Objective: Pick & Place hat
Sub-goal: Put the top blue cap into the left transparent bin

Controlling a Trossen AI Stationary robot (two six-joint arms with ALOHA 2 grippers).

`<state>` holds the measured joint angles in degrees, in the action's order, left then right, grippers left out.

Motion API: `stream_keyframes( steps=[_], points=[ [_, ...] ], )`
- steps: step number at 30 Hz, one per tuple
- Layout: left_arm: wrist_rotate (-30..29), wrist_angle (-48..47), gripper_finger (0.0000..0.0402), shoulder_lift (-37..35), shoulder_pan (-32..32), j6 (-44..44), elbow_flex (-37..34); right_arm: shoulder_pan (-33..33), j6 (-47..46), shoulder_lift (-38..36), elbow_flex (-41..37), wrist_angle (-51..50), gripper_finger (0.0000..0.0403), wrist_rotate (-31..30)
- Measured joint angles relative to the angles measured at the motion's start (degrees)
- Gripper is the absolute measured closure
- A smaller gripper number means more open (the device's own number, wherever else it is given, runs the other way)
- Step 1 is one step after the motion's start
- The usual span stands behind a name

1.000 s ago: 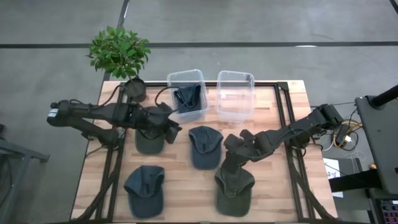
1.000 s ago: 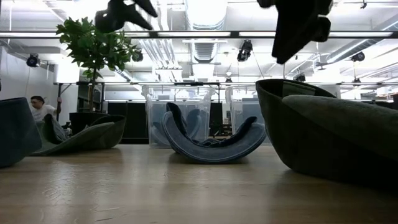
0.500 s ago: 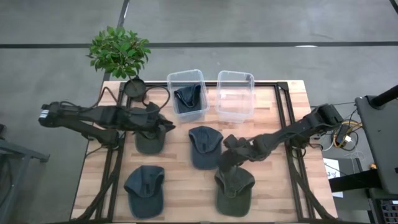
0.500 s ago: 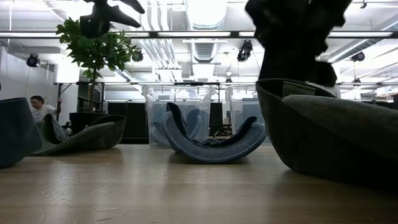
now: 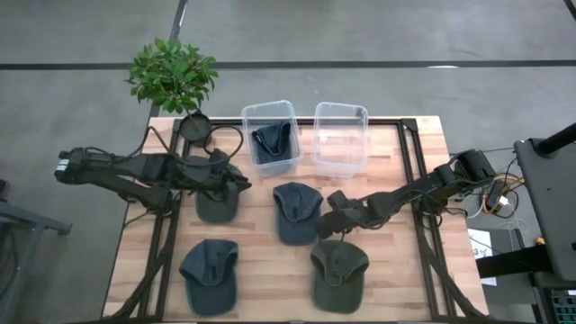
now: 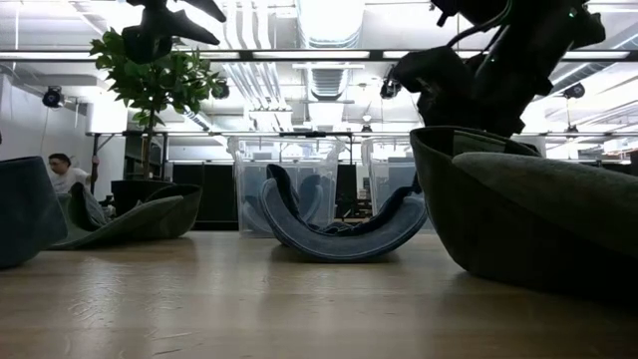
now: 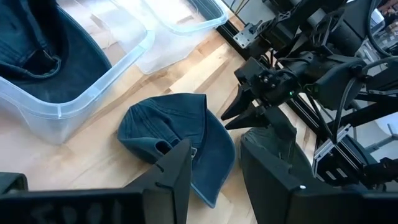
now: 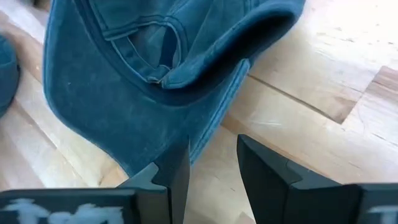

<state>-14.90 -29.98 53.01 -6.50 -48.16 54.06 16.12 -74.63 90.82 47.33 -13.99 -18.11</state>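
So the wooden counter (image 5: 396,270) has four caps lying loose on it, plus two clear bins at the far edge: the left bin (image 5: 286,160) already has a blue cap (image 5: 272,141) in it, and the right bin (image 5: 339,157) looks empty. There's also a potted plant (image 5: 173,74) off the far left corner. Loose caps are a dark green one (image 5: 216,205) under the left arm, a blue one near-left (image 5: 209,270), a green one near-right (image 5: 339,272), and the blue cap in the middle (image 5: 296,211), which looks like the one being gone for. The right claw (image 5: 331,225) sits low, just beside that middle cap's edge, jaws parted and holding nothing; in its own wrist view the fingers (image 8: 268,171) straddle the cap's lower edge with the brim right ahead. The left claw (image 5: 236,182) hovers over the dark green cap, also parted and empty. If I were driving this, I'd ease the right claw forward so one finger slides under the brim and the other lands on top, then pinch the stiff brim rather than the floppy crown, since the fabric will just bunch up and slip. Keep it low but don't scrape the wood, then lift straight up before swinging toward the empty bin so it doesn't drag the green cap sitting nearby.
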Motion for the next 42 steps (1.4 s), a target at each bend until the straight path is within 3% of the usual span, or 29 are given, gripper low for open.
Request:
stream_keyframes(
  steps=[16, 24, 29, 35, 42],
  points=[
    [0.0, 0.0, 0.0271, 0.0, 0.0, 0.3, 0.0, -3.8, 1.2, 0.1, -1.8, 5.7, 0.0275, 0.7],
    [0.0, 0.0, 0.0271, 0.0, 0.0, 0.2, 0.0, -4.1, 1.5, 4.8, -1.8, 10.3, 0.0290, 3.2],
    [0.0, 0.3, 0.0271, 0.0, 0.0, 0.2, 0.0, -4.2, 1.5, 5.1, -1.9, 9.8, 0.0314, 3.1],
    [0.0, 0.5, 0.0271, 0.0, 0.0, 0.2, 0.0, -4.2, 1.4, 4.8, -2.0, 9.7, 0.0383, 1.7],
    [0.0, 0.4, 0.0271, 0.0, 0.0, 0.5, 0.0, -3.2, 4.6, -0.7, -0.1, 7.6, 0.0389, 1.6]
  ],
)
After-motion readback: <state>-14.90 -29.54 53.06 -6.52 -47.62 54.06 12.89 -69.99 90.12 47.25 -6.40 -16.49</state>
